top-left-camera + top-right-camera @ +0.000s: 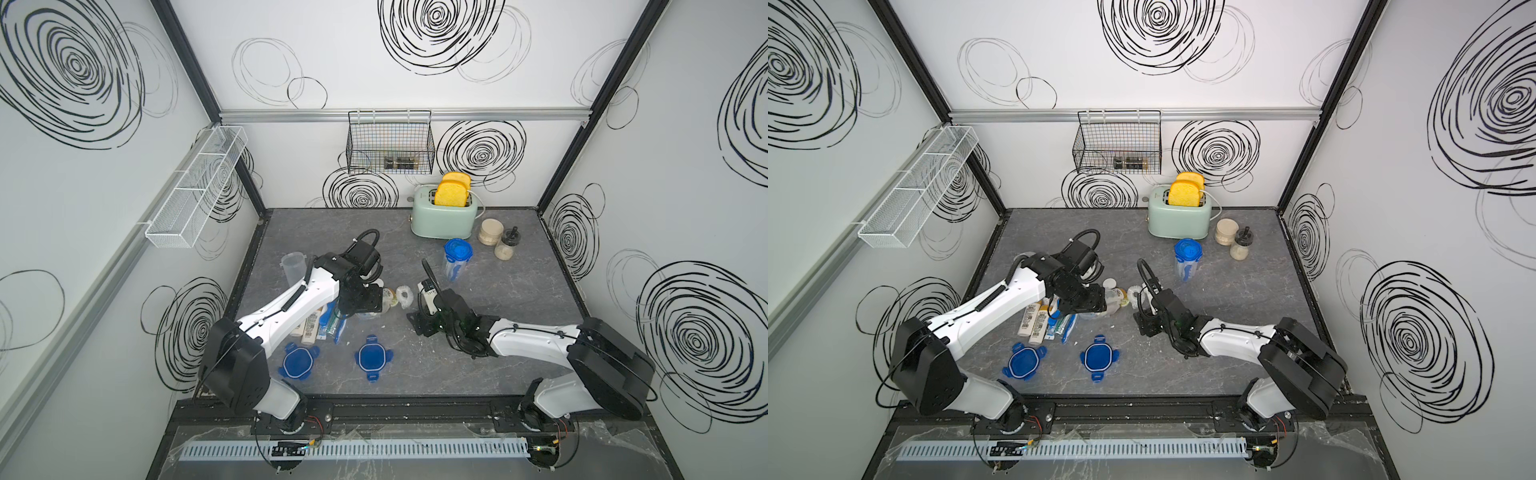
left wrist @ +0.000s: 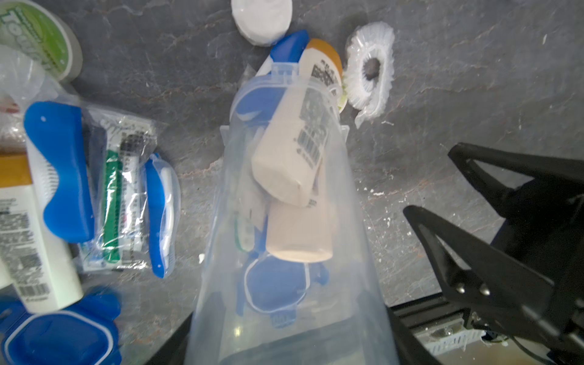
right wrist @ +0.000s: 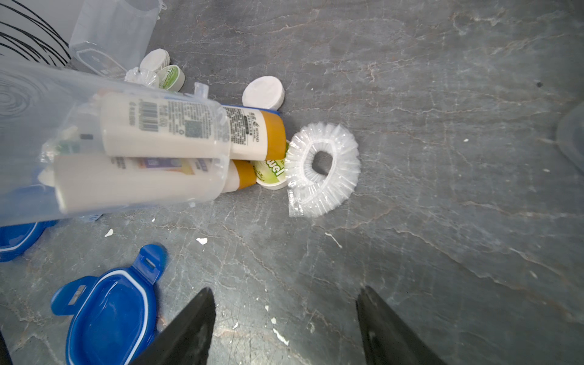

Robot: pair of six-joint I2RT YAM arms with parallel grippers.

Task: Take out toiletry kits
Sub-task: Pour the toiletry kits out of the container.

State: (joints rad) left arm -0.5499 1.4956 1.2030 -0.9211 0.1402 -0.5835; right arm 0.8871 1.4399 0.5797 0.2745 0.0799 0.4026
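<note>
L gripper (image 2: 287, 328) is clamped on a tilted container (image 2: 346, 227) w/ bottles (image 3: 246, 132) half out onto table (image 1: 519, 299), R gripper (image 3: 286, 294) is held apart & empty; one kit (image 1: 1038, 328) is already laid out, one lidded container (image 1: 456, 259) is left.
</note>
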